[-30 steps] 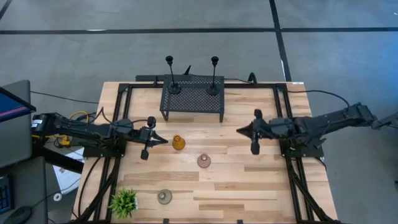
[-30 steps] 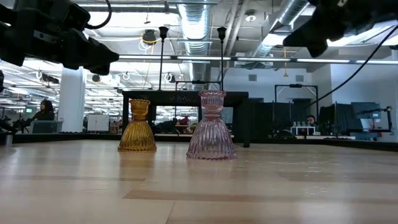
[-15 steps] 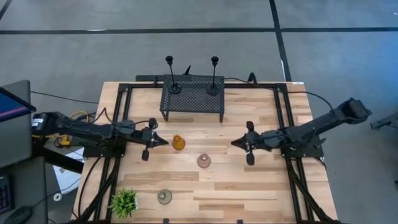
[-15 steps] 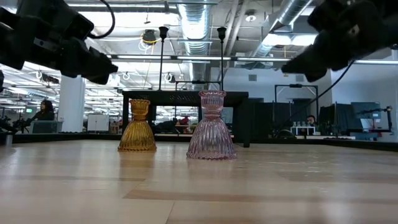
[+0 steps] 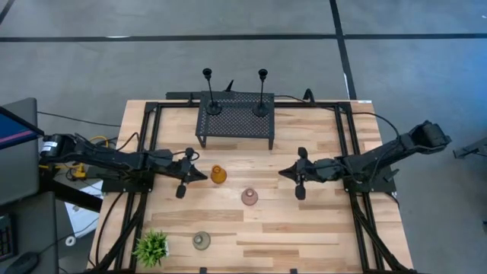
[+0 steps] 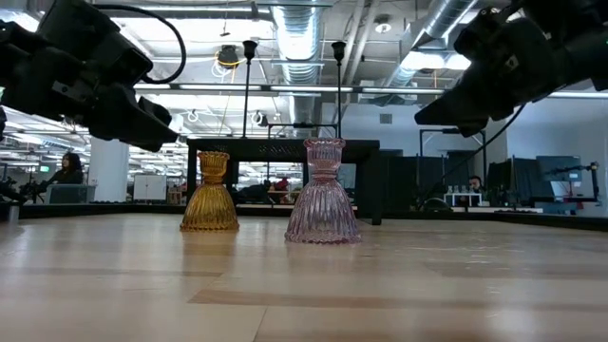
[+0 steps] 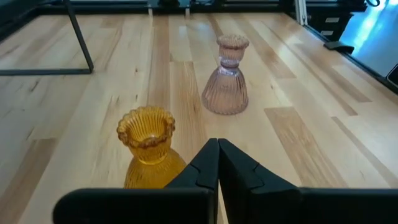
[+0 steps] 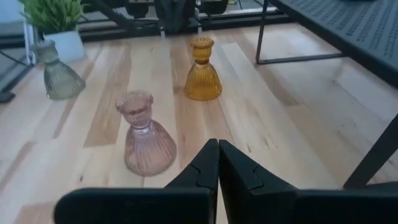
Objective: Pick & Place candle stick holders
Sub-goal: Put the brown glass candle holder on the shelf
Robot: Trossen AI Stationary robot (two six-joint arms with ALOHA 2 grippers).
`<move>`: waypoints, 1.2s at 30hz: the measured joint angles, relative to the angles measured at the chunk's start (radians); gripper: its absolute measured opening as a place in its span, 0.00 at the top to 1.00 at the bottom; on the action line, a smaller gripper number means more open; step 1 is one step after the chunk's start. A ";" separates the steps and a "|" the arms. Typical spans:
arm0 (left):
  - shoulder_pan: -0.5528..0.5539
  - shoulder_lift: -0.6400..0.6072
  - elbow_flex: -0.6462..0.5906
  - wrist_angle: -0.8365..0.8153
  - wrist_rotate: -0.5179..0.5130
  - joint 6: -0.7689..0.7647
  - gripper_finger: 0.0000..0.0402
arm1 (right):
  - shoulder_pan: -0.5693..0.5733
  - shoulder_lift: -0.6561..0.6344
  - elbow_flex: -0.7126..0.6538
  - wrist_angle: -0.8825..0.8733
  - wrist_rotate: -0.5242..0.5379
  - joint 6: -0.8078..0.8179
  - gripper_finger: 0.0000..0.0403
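The amber holder (image 5: 218, 174), the pink holder (image 5: 249, 197) and the grey-green holder (image 5: 201, 240) stand upright on their flared bases on the wooden table. Two tall black stem holders (image 5: 212, 106) (image 5: 261, 105) stand on their round bases on the black mesh stand (image 5: 236, 125). My left gripper (image 5: 202, 174) is shut and empty, just left of the amber holder (image 7: 149, 146) and above table height. My right gripper (image 5: 281, 172) is shut and empty, right of and beyond the pink holder (image 8: 146, 137).
A small spiky green plant (image 5: 151, 247) in a white pot stands at the near left corner, beside the grey-green holder (image 8: 59, 74). Black frame rails (image 5: 144, 152) run along both sides of the table. Bare wood lies on the near right (image 5: 304, 236).
My right gripper has moved toward the table's left edge, nearing the pink holder, and has come lower. My left gripper has come a little lower. The holders have stayed in place.
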 joint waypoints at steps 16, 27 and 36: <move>0.000 0.127 0.000 0.007 -0.170 -0.057 0.82 | 0.000 0.000 0.000 0.018 0.000 0.037 1.00; 0.000 0.290 0.000 0.157 -0.202 -0.157 0.59 | 0.000 0.000 0.000 0.016 0.000 0.036 1.00; 0.000 0.423 0.001 0.320 -0.251 -0.172 0.41 | 0.000 0.000 0.000 0.015 0.000 0.036 1.00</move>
